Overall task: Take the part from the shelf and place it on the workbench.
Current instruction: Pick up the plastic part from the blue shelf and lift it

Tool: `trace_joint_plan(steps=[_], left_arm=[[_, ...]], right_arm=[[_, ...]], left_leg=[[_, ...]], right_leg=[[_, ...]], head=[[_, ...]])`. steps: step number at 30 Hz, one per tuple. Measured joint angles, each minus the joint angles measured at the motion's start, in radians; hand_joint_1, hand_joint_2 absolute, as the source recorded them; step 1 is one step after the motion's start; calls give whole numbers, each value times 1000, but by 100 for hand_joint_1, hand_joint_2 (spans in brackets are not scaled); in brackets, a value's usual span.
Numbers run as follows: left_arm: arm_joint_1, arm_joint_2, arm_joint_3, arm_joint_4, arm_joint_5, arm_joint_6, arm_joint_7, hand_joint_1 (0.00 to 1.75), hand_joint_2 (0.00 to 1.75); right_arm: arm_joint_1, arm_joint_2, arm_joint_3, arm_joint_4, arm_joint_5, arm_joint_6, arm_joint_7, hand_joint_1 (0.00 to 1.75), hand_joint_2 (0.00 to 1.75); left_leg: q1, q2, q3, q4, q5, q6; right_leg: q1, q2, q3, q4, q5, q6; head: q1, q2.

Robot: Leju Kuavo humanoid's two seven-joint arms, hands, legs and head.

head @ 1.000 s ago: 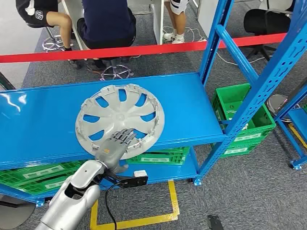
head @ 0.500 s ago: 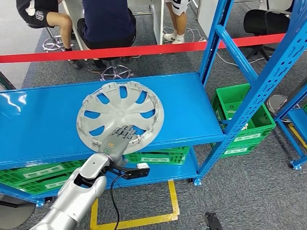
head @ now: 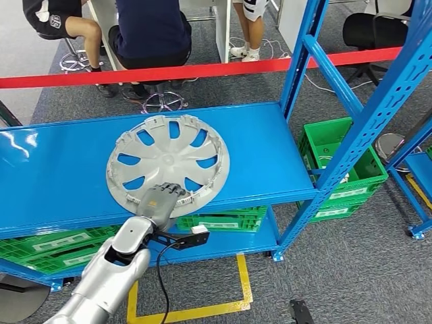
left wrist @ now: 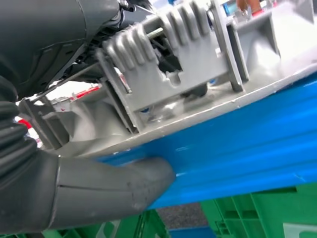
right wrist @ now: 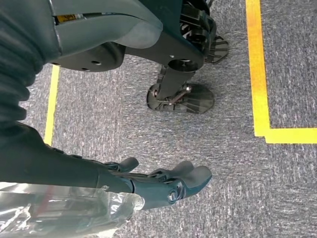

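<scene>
A grey plastic wheel cover lies flat on the blue shelf, its near rim at the shelf's front edge. My left hand reaches up from below and grips that near rim, fingers curled over the top. In the left wrist view the thumb sits under the rim against the shelf's front lip, with the cover's ribbed clips just above it. My right hand hangs over the grey carpet, fingers apart and holding nothing.
Blue uprights frame the shelf's right end. Green crates sit beneath the shelf and to its right. A red barrier tape runs behind, with seated people beyond. Yellow floor tape marks the carpet below.
My left hand's fingers, first stretched flat over the cover's near spokes, have drawn back and curled down over its rim. The cover has shifted slightly on the shelf.
</scene>
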Motion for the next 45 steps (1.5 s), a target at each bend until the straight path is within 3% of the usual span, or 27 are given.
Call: trace_joint_plan(steps=[9, 22, 25, 31, 33, 37, 41, 45], left_arm=[[26, 2, -13, -76, -1, 20, 32, 175, 175], [91, 3, -12, -237, 0, 39, 1, 171, 175], [112, 2, -8, -282, 0, 48, -31, 155, 175], [173, -8, 3, -434, 0, 50, -82, 88, 175], [188, -8, 4, -488, 0, 51, -88, 74, 175], [204, -8, 4, -594, 10, 63, -98, 84, 175], [220, -7, 5, -662, 18, 67, -106, 141, 175], [239, -6, 4, -710, 42, 73, -121, 141, 175]], right_arm=[[-2, 9, -16, 0, 3, -8, 2, 0, 175], [0, 21, -41, 0, 3, -18, 2, 0, 175], [0, 22, -46, 0, 4, -21, 0, 0, 175], [2, 22, -59, 0, 9, -26, -2, 0, 175], [2, 22, -65, 0, 11, -27, -3, 0, 175], [2, 22, -73, 0, 14, -28, -4, 0, 175], [3, 22, -76, 0, 16, -30, -4, 0, 175], [2, 22, -82, 0, 22, -32, -4, 0, 175]], left_leg=[[0, 0, 0, 0, 1, 0], [-1, 0, -2, 0, 3, 1], [-1, 0, -3, 0, 3, 1], [-1, 0, -5, 0, 2, 1], [-1, 0, -6, 0, 2, 1], [-1, 0, -6, 0, 2, 1], [-1, 0, -6, 0, 2, 1], [-1, 0, -6, 0, 2, 1]], right_leg=[[0, 0, 0, 0, 2, -1], [0, 0, -3, 0, 3, -1], [0, 0, -3, 0, 3, -1], [0, 0, -5, 0, 3, -1], [0, 0, -6, 0, 3, -1], [0, 0, -6, 0, 3, -1], [0, 0, -6, 0, 3, -1], [0, 0, -6, 0, 3, -1]], head=[[0, 0], [0, 0], [0, 0], [0, 0], [0, 0], [0, 0], [0, 0], [0, 0]])
